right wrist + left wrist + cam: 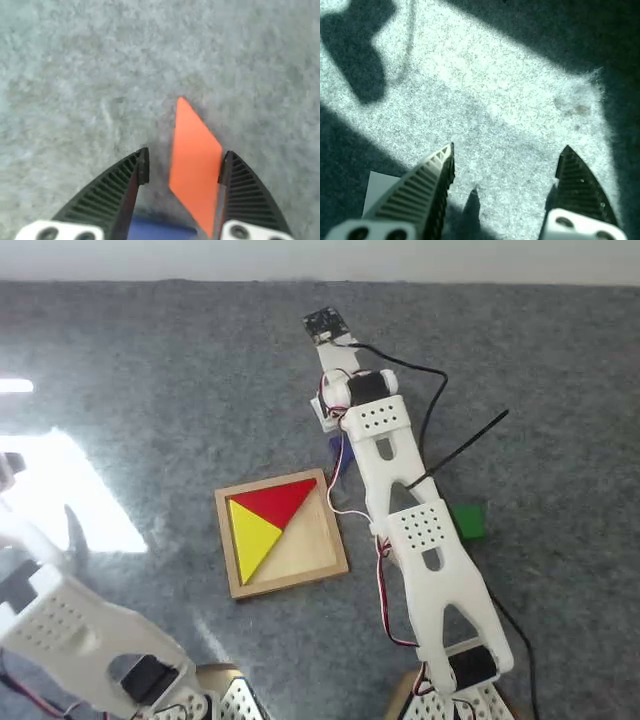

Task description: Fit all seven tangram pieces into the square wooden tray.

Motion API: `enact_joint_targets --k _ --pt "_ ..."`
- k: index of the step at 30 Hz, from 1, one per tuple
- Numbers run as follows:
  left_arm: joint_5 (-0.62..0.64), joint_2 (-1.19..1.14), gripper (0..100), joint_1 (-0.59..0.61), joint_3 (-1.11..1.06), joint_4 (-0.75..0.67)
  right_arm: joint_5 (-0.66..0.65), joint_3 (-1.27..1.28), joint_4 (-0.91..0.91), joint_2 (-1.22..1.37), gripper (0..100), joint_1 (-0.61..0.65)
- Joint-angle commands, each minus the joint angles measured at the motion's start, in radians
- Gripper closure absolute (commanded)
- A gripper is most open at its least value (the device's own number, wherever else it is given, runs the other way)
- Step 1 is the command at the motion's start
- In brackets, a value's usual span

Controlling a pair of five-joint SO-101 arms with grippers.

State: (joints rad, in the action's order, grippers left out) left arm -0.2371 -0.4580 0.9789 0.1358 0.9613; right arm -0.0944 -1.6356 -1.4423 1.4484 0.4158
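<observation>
The square wooden tray (330, 540) lies mid-table on grey carpet, with a red triangle (277, 500) and a yellow triangle (252, 533) inside it. My right gripper (186, 152) is open just above the carpet. An orange parallelogram (195, 160) lies flat between its fingers, close against one of them. A blue piece (160, 232) shows under the gripper's base and peeks out beside the right arm (335, 450). A green piece (468, 521) lies on the other side of that arm. My left gripper (509, 146) is open over bare carpet with nothing between its fingers.
The right arm (385, 440) stretches from the near edge past the tray's right side toward the far end. The left arm (70, 625) stands at the near left corner. A bright sunlit patch (60, 490) covers the carpet left of the tray. A pale flat sheet (377, 187) lies by the left gripper.
</observation>
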Motion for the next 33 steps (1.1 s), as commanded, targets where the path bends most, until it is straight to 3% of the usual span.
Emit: enact_joint_targets --k 1,6,13,17,23,31,33 --pt "-0.018 0.003 68 0.005 0.007 -0.029 0.051 -0.048 -0.028 -0.021 76.8 -0.038" --pt "-0.018 0.003 68 0.006 0.007 -0.028 0.055 -0.048 -0.113 -0.019 77.5 -0.039" --pt "-0.018 0.003 68 0.006 0.007 -0.026 0.052 -0.048 -0.137 -0.016 93.6 -0.041" --pt "-0.018 0.003 68 0.006 0.007 -0.026 0.051 -0.048 -0.156 -0.021 93.0 -0.047" --pt "-0.018 0.003 68 0.006 0.007 -0.029 0.041 -0.049 -0.315 -0.067 92.8 -0.151" --pt "-0.018 0.003 68 0.006 0.008 -0.031 -0.132 -0.037 -0.363 -0.151 93.0 -0.277" --pt "-0.018 0.003 68 0.006 0.008 -0.031 -0.152 0.064 -0.364 -0.208 93.1 -0.297"
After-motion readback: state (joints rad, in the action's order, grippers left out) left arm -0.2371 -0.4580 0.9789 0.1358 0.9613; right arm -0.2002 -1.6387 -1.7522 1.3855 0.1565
